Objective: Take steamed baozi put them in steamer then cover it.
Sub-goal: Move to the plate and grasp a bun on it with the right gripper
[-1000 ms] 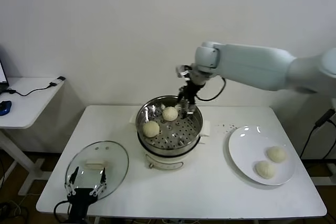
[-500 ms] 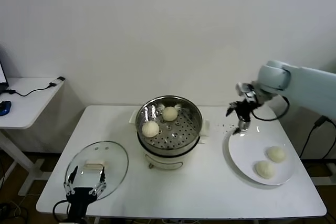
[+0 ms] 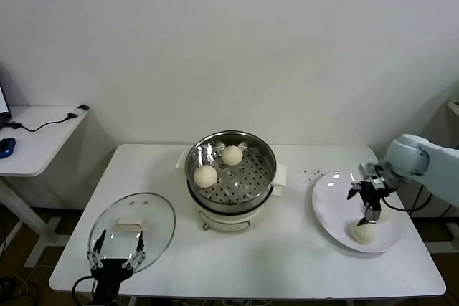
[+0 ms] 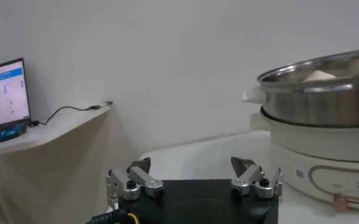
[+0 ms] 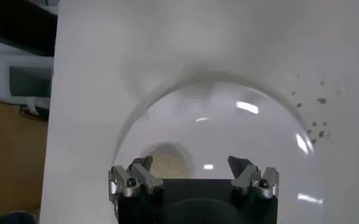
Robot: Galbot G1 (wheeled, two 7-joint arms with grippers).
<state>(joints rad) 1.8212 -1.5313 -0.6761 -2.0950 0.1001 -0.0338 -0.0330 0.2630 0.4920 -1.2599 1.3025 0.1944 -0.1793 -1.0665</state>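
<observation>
Right gripper (image 3: 367, 211) has swung from the steamer (image 3: 231, 170) to the white plate (image 3: 331, 209), jaws wide, empty, over the remaining baozi (image 3: 363, 232). Two baozi already in steamer; third pick next. Cover (image 3: 133, 228) on bench by idle, open left gripper (image 3: 115, 250).

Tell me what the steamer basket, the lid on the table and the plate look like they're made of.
Steamer basket: likely stainless steel, polished; it mirrors bright glints and has a punched-hole floor.
Lid: apparently clear glass with a metal rim; the table shows through it. Its white handle looks plastic.
Plate: glossy white, probably ceramic or melamine; highlights alone can't settle it.
</observation>
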